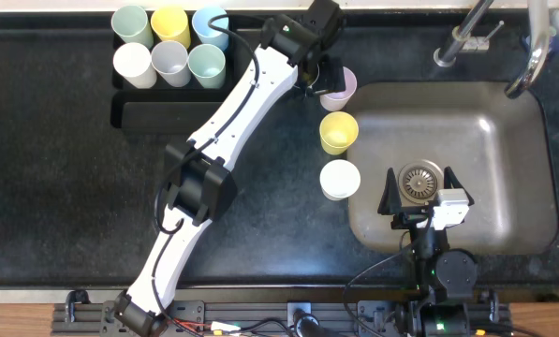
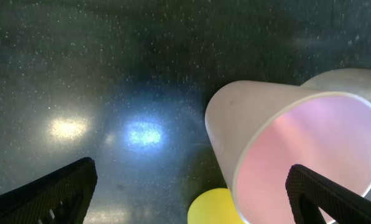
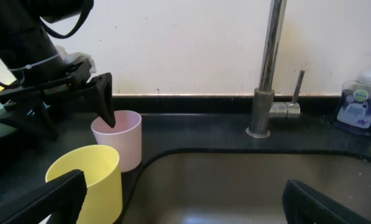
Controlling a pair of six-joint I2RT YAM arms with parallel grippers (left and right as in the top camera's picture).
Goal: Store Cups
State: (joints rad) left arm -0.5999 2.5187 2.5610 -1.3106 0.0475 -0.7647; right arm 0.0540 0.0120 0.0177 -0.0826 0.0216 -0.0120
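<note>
Three loose cups stand upright in a row on the black counter (image 1: pixel 54 187), along the left rim of the steel sink (image 1: pixel 504 140): a pink cup (image 1: pixel 338 86) farthest from the arm bases, a yellow cup (image 1: pixel 338 132) in the middle and a white cup (image 1: pixel 340 179) nearest them. The pink and yellow cups are just beside each other, as are the yellow and white ones.

The left arm stretches diagonally across the counter, and the left hand (image 1: pixel 318 73) is at the pink cup. Its fingers are spread wide – one finger (image 3: pixel 106 102) dips into the cup's mouth, while the other stands well out to the side over bare counter. Nothing is pinched between them.

At the far left of the counter a black tray (image 1: pixel 167 114) holds six cups in two rows of three. The back row has a green cup (image 1: pixel 131 23), a second yellow cup (image 1: pixel 170 25) and a blue cup (image 1: pixel 209 23). The front row has a second white cup (image 1: pixel 133 64), a pale cup (image 1: pixel 170 61) and a teal cup (image 1: pixel 207 65).

The right hand (image 1: pixel 419 183) hangs over the sink basin with its fingers apart, holding nothing. A chrome faucet (image 3: pixel 272 68) rises behind the sink, and a blue soap bottle (image 3: pixel 359 106) stands on the counter's back edge to one side of it.
</note>
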